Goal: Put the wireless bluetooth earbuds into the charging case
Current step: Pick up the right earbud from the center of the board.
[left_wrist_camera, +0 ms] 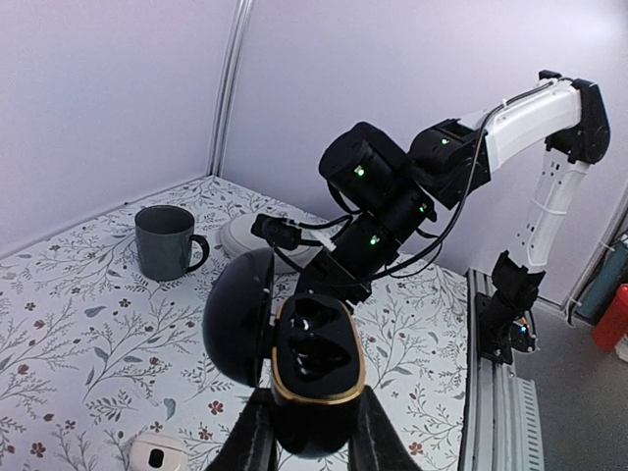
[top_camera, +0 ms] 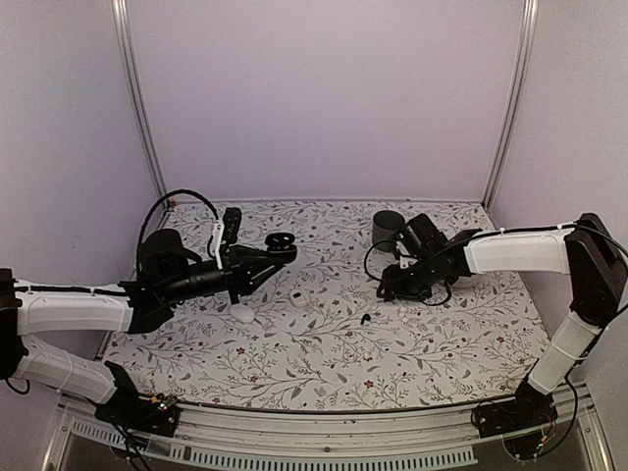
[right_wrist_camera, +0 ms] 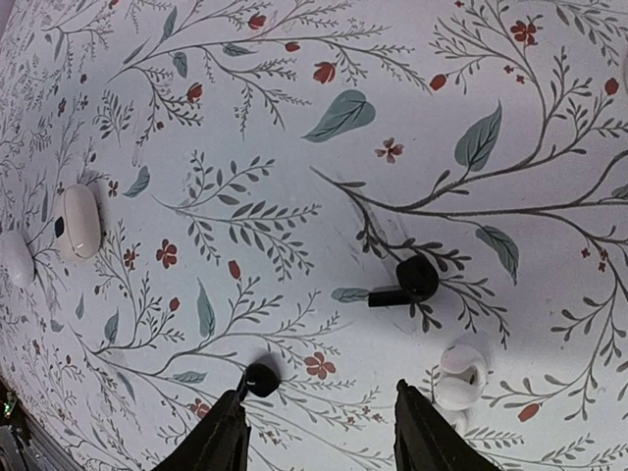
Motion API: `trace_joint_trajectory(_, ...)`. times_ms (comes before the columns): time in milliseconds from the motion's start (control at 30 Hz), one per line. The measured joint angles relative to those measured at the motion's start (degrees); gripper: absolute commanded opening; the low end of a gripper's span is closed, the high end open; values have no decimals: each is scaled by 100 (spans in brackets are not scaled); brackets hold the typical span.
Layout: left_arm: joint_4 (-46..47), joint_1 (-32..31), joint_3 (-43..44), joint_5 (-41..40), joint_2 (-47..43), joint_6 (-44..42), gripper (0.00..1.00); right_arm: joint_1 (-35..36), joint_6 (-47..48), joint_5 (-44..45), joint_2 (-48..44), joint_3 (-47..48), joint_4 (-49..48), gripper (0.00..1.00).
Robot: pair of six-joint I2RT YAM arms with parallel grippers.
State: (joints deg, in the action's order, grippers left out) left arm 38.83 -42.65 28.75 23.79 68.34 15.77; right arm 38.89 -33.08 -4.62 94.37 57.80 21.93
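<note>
My left gripper (left_wrist_camera: 312, 432) is shut on the black charging case (left_wrist_camera: 316, 358), held above the table with its lid (left_wrist_camera: 238, 316) swung open to the left; both sockets look empty. It also shows in the top view (top_camera: 282, 242). My right gripper (right_wrist_camera: 319, 402) is open, just above the table. One black earbud (right_wrist_camera: 260, 379) lies right at its left fingertip (right_wrist_camera: 235, 412). A second black earbud (right_wrist_camera: 407, 282) lies further ahead, between the fingers' lines. In the top view one black earbud (top_camera: 365, 320) shows left of the right gripper (top_camera: 397, 287).
A white earbud (right_wrist_camera: 459, 373) lies by the right fingertip. A white case (right_wrist_camera: 78, 221) and a white oval object (right_wrist_camera: 15, 257) lie towards the left arm. A dark mug (top_camera: 386, 228) stands behind the right gripper, with a pale round object (left_wrist_camera: 250, 235) beside it.
</note>
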Motion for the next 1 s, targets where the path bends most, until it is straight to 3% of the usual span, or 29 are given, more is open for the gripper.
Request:
trace_joint_trajectory(100, -72, 105, 166, 122, 155, -31, 0, -2, 52, 109, 387, 256, 22, 44)
trace_joint_trajectory(533, -402, 525, 326, 684, 269, -101, 0, 380, 7, -168, 568, 374, 26, 40)
trace_joint_trajectory(1000, -442, 533, 326, 870, 170, -33, 0, 719, -1419, -13, 852, 448, 304, 35)
